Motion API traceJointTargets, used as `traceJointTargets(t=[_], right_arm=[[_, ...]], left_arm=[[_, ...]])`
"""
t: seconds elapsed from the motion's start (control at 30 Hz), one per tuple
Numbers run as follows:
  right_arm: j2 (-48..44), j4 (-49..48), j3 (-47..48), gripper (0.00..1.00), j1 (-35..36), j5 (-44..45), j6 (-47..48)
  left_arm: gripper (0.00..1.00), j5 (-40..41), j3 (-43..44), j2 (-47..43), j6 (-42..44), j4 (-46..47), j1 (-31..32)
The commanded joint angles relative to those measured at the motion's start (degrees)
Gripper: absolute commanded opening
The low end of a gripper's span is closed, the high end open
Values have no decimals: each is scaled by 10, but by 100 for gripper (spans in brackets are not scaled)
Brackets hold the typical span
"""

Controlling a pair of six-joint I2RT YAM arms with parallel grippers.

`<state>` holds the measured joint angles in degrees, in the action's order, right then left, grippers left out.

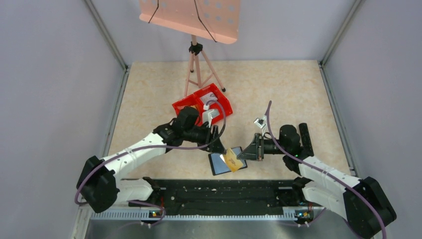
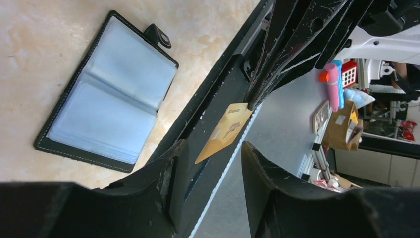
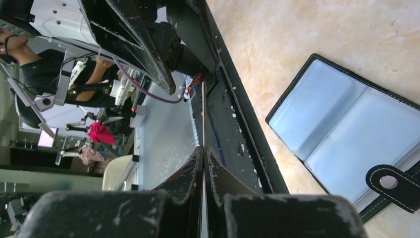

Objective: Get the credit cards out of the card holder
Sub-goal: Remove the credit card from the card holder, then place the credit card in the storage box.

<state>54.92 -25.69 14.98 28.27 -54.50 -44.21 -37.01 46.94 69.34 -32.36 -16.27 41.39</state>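
The black card holder (image 1: 219, 165) lies open on the table near the front rail, its greyish pockets facing up (image 2: 106, 94) (image 3: 346, 129). A tan-gold credit card (image 1: 231, 159) hangs in the air just above it, with my right gripper (image 1: 242, 155) shut on one end. In the right wrist view the card (image 3: 203, 111) shows edge-on, sticking out from the closed right gripper (image 3: 204, 148). My left gripper (image 1: 219, 146) is open. In its wrist view the card's (image 2: 223, 131) free corner points into the gap of the left gripper (image 2: 210, 151), touching neither finger.
A red two-compartment bin (image 1: 185, 105) stands behind the left arm with pale items in it. A tripod (image 1: 195, 64) carrying a peach perforated board (image 1: 191, 14) stands at the back. The black base rail (image 1: 219, 191) runs along the front edge.
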Motion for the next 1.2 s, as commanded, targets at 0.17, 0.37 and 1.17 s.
traceJointTargets(t=[0.17, 0.37, 1.17], right_arm=[[-6, -50, -6, 0, 1, -19, -14], [-7, -72, -14, 0, 1, -23, -28], [-128, 69, 7, 99, 1, 105, 7]], left_arm=[[46, -81, 21, 31, 1, 65, 0], [29, -105, 15, 40, -14, 95, 1], [0, -21, -5, -18, -92, 122, -124]])
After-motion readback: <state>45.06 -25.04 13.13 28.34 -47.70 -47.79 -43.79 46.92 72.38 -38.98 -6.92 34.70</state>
